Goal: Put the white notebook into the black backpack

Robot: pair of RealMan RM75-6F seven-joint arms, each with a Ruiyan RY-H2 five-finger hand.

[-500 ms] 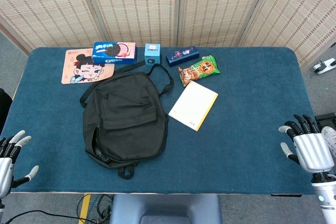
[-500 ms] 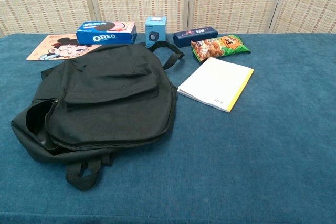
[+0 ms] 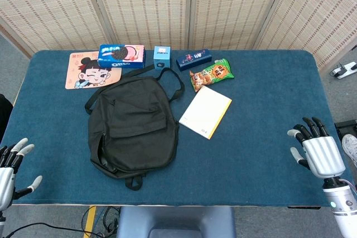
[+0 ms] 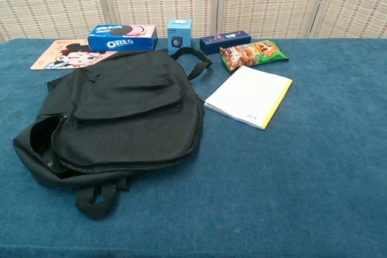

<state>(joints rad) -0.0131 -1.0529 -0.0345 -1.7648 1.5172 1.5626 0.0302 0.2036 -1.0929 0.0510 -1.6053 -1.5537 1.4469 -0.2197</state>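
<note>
The white notebook (image 3: 205, 111) with a yellow edge lies flat on the blue table, just right of the black backpack (image 3: 133, 125); in the chest view the notebook (image 4: 248, 95) and the backpack (image 4: 115, 116) lie side by side, touching. The backpack lies flat with its zip gaping at its left side. My right hand (image 3: 316, 153) hovers at the table's front right corner, fingers spread, holding nothing. My left hand (image 3: 11, 168) shows at the front left edge, fingers apart and empty. Neither hand appears in the chest view.
Along the back of the table (image 3: 268, 98) lie a cartoon mouse pad (image 3: 89, 71), an Oreo box (image 3: 120, 56), a small blue box (image 3: 162, 56), a dark blue box (image 3: 193, 59) and a green snack bag (image 3: 212, 74). A folding screen stands behind.
My right hand has moved a little left and inward over the table's front right corner. The left hand, notebook and backpack have not moved.
</note>
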